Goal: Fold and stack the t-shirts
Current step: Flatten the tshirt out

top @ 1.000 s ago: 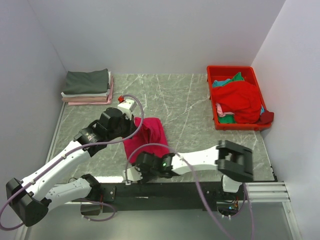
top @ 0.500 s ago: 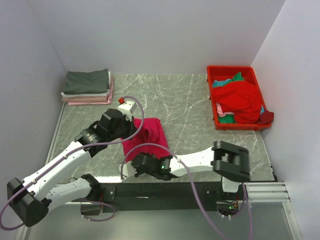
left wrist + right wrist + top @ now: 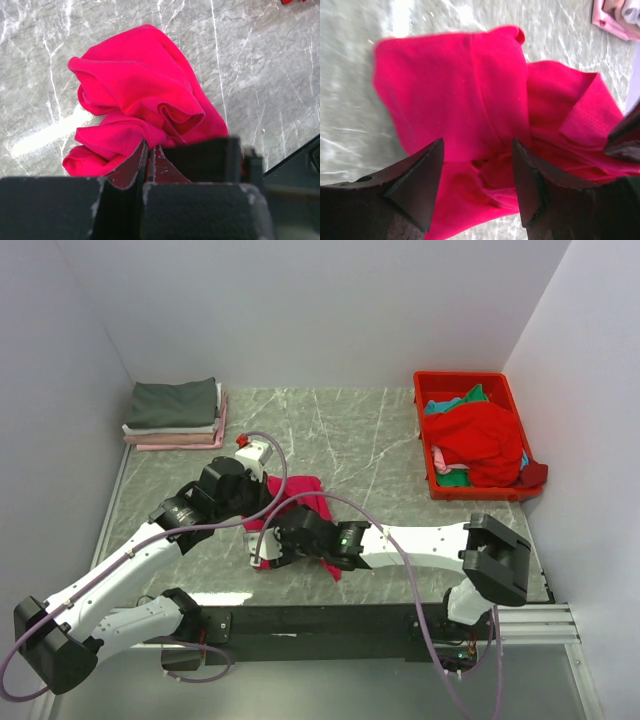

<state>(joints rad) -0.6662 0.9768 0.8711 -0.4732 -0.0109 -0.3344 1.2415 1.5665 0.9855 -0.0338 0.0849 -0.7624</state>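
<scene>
**Crimson shirt bunched between 2 grippers**

The crimson-pink t-shirt [image 3: 306,490] lies crumpled on the marble worktop [image 3: 380,440], left of centre and toward the near edge. In the top view its long axis runs roughly far to near, slanting slightly right. The left gripper [image 3: 149,156] sits at the heap's left side, jaws pressed together on a pinch of the cloth. The right gripper [image 3: 477,167] hangs over the near part of the heap, jaws spread wide either side of a raised fold; whether it touches the cloth cannot be told. Well apart, 1 folded stack [image 3: 175,412] rests in the far-left corner. A red bin [image 3: 468,378] at far right holds more shirts [image 3: 485,440].
</scene>
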